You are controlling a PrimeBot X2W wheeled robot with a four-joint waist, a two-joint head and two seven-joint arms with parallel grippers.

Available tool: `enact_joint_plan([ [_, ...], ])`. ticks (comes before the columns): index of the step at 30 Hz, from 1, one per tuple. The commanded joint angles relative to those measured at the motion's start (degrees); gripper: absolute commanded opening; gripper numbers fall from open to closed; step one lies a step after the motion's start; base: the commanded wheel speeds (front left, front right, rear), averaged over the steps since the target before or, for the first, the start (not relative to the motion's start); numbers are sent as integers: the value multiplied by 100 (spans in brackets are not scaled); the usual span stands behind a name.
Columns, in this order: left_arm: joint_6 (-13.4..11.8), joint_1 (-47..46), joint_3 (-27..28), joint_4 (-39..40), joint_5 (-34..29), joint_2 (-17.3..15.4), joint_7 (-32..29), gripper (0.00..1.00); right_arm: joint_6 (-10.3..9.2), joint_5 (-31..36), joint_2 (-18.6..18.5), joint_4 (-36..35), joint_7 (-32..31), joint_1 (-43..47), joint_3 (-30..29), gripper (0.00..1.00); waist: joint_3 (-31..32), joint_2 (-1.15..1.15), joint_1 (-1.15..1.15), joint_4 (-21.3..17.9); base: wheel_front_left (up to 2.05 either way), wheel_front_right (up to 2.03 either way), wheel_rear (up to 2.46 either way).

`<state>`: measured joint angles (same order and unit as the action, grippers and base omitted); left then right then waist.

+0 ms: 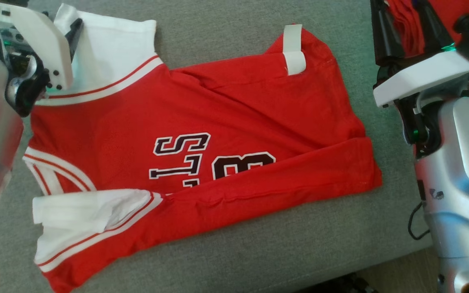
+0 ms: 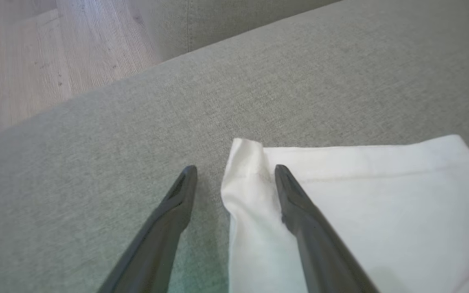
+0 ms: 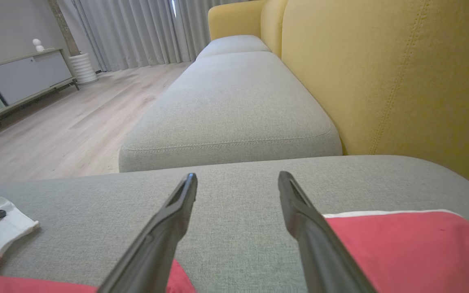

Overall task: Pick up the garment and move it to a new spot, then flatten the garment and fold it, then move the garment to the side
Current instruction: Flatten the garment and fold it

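folding step, probably — red jersey with white sleeves point(image 1: 202, 122) flat on grey fabric sofa cushion point(image 1: 259, 252), near edge turned over. left hand point(image 2: 235, 169) wide open astride far sleeve corner point(image 2: 246, 171), right hand point(image 3: 237, 177) wide open by hem, both empty — next, likely: pinch, fold across.

A grey fabric seat cushion point(image 1: 259, 252) lies in the foreground. Beyond it sits a second grey cushion point(image 3: 230, 106) against a yellow backrest point(image 3: 381, 73). Pale wooden floor point(image 3: 55, 134) runs to grey curtains point(image 3: 136, 28), a low sideboard point(image 3: 23, 77) and a white ribbed pot point(image 3: 83, 68)
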<state>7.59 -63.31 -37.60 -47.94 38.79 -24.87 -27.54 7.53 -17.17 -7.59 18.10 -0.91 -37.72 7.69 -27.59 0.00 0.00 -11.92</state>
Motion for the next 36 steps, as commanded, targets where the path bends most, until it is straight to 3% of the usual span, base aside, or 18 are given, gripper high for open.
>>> enact_joint_plan([
  [1,-11,-301,50,70,81,-299,-58,100,-4,-33,-22,-160,66,-141,63,100,-22,0,0,-20,0,0,0],
  [7,-11,-365,-125,-257,329,-295,-325,100,-4,-26,-71,-161,67,-216,7,100,-49,0,0,-34,0,0,0],
  [9,-10,-366,-170,-348,478,-236,-484,16,-4,-23,-95,-181,60,-245,-36,100,-46,0,0,-19,0,0,0],
  [10,-10,-372,-171,-368,563,-207,-515,0,-4,-25,-110,-190,47,-257,-58,100,-40,0,0,-7,0,0,0],
  [14,-10,-418,-106,-409,770,-102,-184,0,-4,-28,-186,-195,-12,-259,-172,100,44,0,0,104,0,0,0],
  [20,-10,-393,-127,-282,697,23,1100,0,-4,-181,-384,-114,-236,-194,-43,100,359,0,0,433,0,0,0],
  [26,-10,-104,-266,53,623,153,2134,0,-4,-449,-856,285,-722,-109,356,100,754,0,0,945,0,0,0],
  [36,-12,478,-584,821,614,57,2337,0,-4,-904,-1560,1451,-1714,-144,1354,100,1133,0,0,1532,0,0,0],
])
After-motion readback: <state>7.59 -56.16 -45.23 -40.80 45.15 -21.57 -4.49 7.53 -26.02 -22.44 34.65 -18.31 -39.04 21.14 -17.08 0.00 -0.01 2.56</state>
